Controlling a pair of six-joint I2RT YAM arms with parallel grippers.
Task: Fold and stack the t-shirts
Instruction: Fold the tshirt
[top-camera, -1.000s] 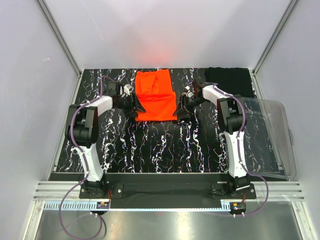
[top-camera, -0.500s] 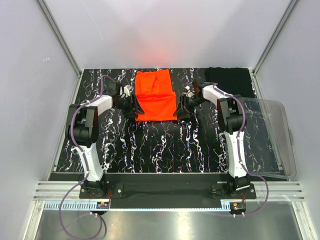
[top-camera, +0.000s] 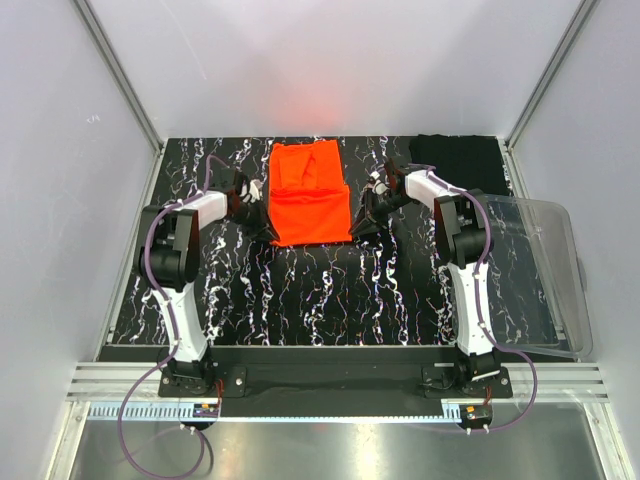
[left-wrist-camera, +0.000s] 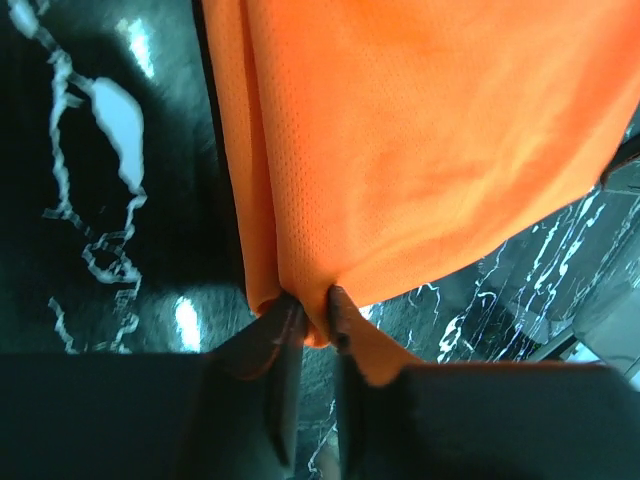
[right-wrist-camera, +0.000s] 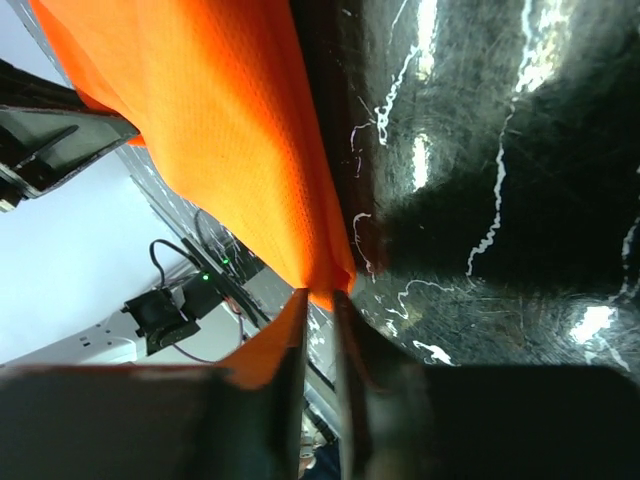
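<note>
The orange-red t-shirt (top-camera: 310, 195) lies partly folded at the back middle of the black marbled table (top-camera: 320, 290). My left gripper (top-camera: 268, 231) is shut on its near left corner, and the left wrist view shows the orange cloth (left-wrist-camera: 400, 150) pinched between the jaws of that gripper (left-wrist-camera: 315, 305). At the near right corner my right gripper (top-camera: 358, 227) is shut too; the right wrist view has the shirt's corner (right-wrist-camera: 230, 150) caught at the tips of that gripper (right-wrist-camera: 320, 297). The black t-shirt (top-camera: 457, 158) rests folded at the back right corner.
A clear plastic bin (top-camera: 545, 275) sits tilted off the table's right edge, beside the right arm. Grey walls close in the back and both sides.
Both grippers have closed on the near corners of the orange-red t-shirt. The left gripper has drawn slightly to the front and to the left, and the shirt's near edge has shifted a little.
</note>
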